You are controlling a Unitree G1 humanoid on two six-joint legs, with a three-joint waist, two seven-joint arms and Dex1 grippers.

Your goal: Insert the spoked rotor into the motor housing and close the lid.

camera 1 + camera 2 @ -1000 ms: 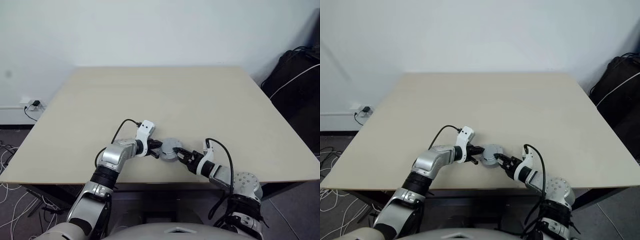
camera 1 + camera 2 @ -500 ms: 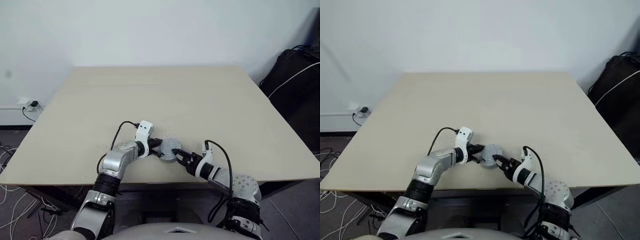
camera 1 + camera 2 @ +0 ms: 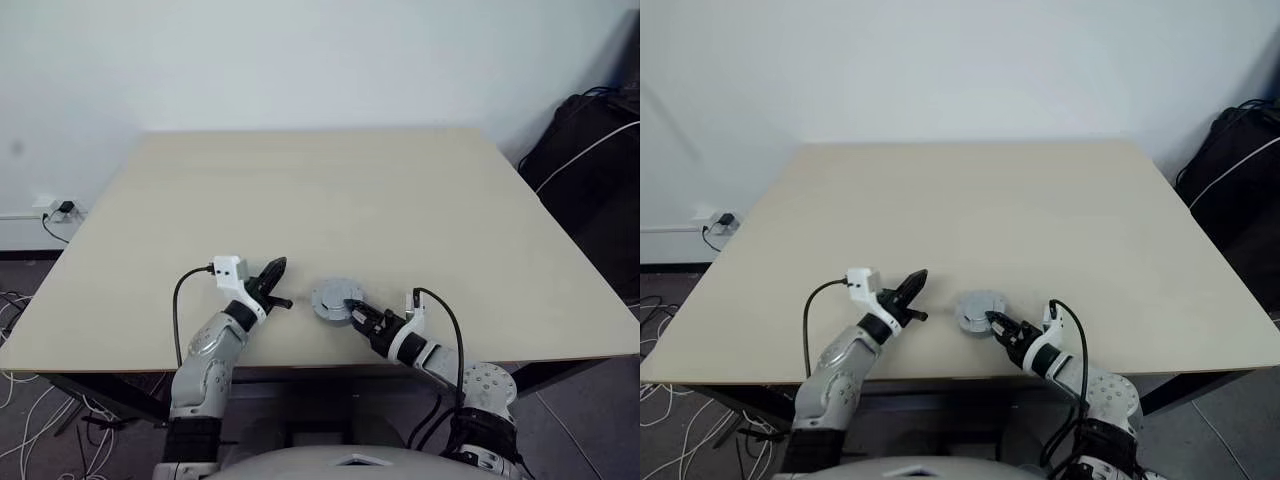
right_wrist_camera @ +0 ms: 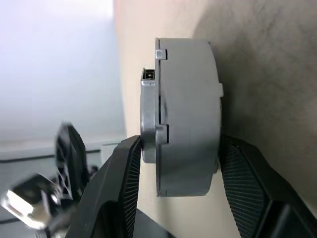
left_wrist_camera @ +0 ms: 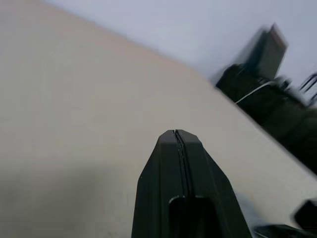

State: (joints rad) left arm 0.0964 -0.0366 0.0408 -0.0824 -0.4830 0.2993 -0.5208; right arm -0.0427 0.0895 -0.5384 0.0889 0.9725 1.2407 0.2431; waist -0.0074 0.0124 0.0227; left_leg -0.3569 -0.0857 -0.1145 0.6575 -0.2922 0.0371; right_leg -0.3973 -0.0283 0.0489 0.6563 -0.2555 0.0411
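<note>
Beige table [image 3: 330,190] runs wide and bare around me, with a black bag [image 3: 590,150] off its far right edge and cables [image 3: 20,400] on the floor to my left. Nothing lies between my arms and the work.

What has changed is on my left side. A second ago my left gripper [image 3: 276,268] was up against the grey assembly; now it has pulled away to the left and lifted, its fingers [image 5: 178,163] pressed flat together on nothing. I take that as a parting push finished (the sort you give a cover to seat it).

My right gripper [image 4: 173,163] has not budged: its fingers [image 4: 121,183] pinch the housing [image 4: 190,114] across its thickness, one pad above and one below, holding it on the table near the front edge, between my two arms. The lid [image 4: 150,104] sits closed on the housing, a thin seam showing between them in the right wrist view. No rotor lies loose anywhere, so I judge it is inside, though I cannot see in.

By my reckoning the task is close to done; what remains is letting go.
</note>
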